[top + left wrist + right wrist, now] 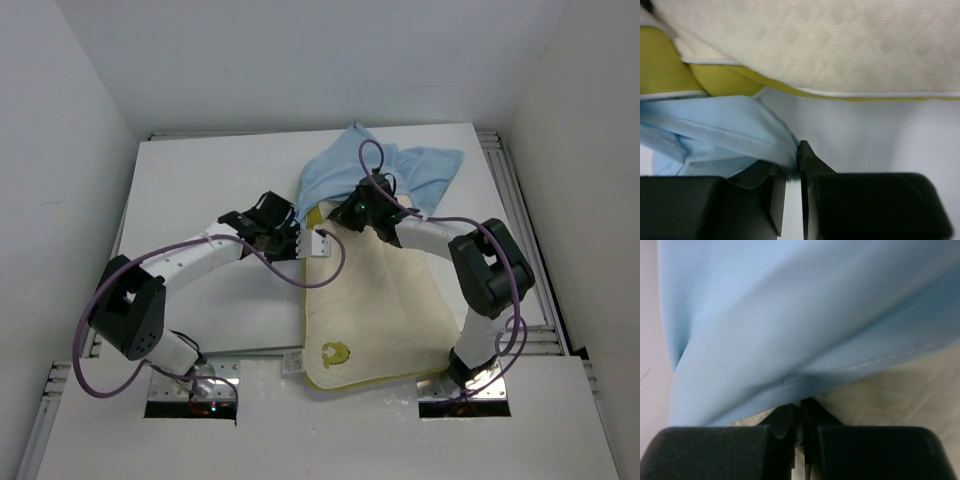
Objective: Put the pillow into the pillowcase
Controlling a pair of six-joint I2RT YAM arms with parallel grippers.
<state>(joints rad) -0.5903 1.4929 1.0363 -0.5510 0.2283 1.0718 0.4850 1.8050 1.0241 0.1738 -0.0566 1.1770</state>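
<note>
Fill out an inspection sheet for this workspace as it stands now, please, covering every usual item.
Surface: white table, bare where visible.
Job's things: cream pillow lies flat between the arms, with a yellow mark by its near-left corner. The light-blue pillowcase is bunched over the pillow's far end, so most of the pillow is uncovered.
Clutter: nothing seen.
Grippers: left tool is slightly open at the pillowcase cloth beside the pillow's yellow edge. Right tool is shut on the pillow's fabric by the pillowcase hem.
Cables: purple cables loop off both arms, one of them across the pillow.
Surroundings: plain white walls; metal rails along the table's right side.
</note>
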